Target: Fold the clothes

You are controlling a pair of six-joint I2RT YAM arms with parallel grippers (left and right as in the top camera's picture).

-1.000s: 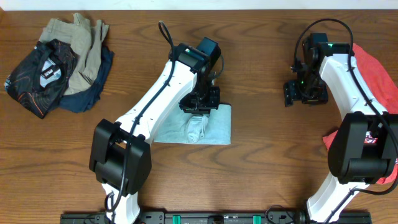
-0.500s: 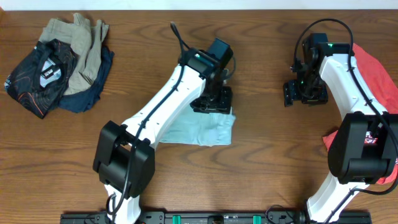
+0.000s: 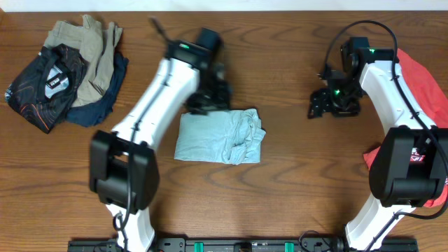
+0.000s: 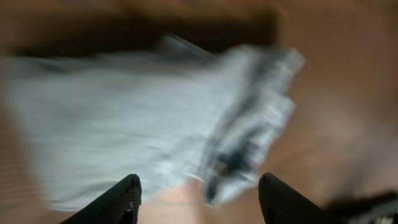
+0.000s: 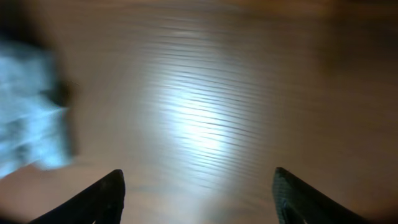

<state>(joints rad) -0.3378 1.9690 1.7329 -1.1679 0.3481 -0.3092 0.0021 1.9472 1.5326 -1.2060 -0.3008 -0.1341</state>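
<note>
The pale blue-grey T-shirt (image 3: 218,136) lies roughly folded on the bench (image 3: 294,182); the red T-shirt (image 3: 430,77) looks not yet folded. Left tool (image 4: 202,198) and right tool (image 5: 199,193) both gape, empty.

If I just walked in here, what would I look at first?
Probably the pale blue-grey T-shirt, lying crumpled and half-folded in the middle of the wooden table, with the left gripper open over it. Then the heap of dark and tan clothes in the far left corner, and the red shirt bunched at the right edge beside the right arm.
</note>
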